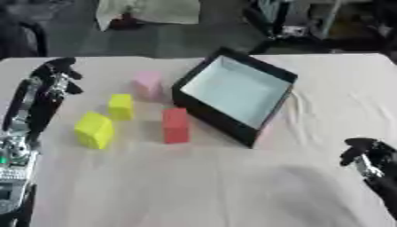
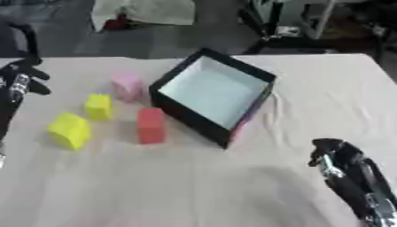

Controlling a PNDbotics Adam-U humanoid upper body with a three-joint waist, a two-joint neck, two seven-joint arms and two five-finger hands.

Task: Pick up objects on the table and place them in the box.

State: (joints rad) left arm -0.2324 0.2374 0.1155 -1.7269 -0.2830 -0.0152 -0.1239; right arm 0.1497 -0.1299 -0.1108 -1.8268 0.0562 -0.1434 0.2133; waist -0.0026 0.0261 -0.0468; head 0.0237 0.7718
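A black box (image 1: 267, 72) with a pale blue inside stands open at the table's middle, turned at an angle. To its left lie a pink block (image 1: 147, 83), a small yellow block (image 1: 121, 106), a larger yellow block (image 1: 94, 129) and a red block (image 1: 175, 125). My left hand (image 1: 58, 75) hovers at the far left, above and left of the blocks, fingers curled and holding nothing. At the lower right my right hand (image 2: 335, 155) sits low over the cloth, fingers curled, holding nothing.
A beige cloth (image 1: 209, 186) covers the table. Beyond the far edge stand dark equipment (image 1: 294, 20) and a pale bag (image 1: 147, 11) on the floor. Open cloth lies in front of the blocks and to the right of the box.
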